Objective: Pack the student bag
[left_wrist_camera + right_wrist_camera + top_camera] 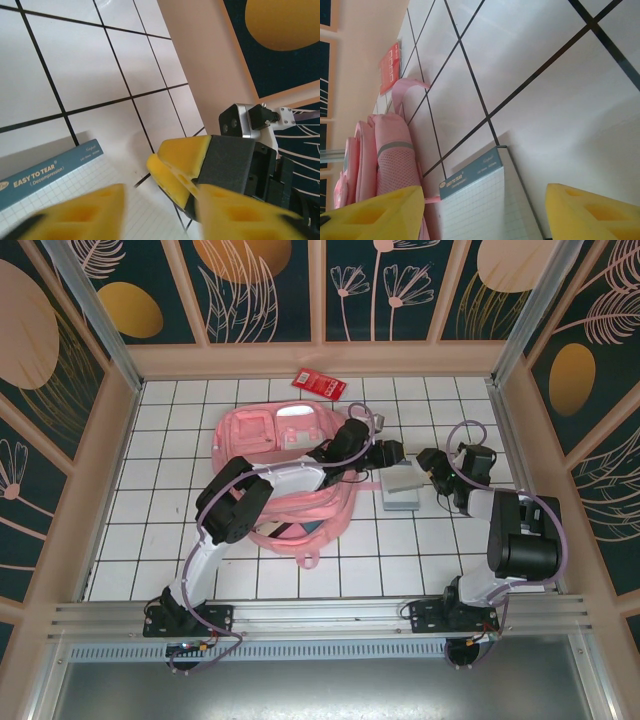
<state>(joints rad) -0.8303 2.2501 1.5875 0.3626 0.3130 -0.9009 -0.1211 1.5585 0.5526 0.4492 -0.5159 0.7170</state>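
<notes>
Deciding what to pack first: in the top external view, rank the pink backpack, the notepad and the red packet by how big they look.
1. pink backpack, by far the largest
2. notepad
3. red packet, somewhat smaller than the notepad

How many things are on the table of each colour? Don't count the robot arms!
Pink: 1, the student bag
Red: 1, the flat packet
White with a blue strip: 1, the notepad
Total: 3
</notes>
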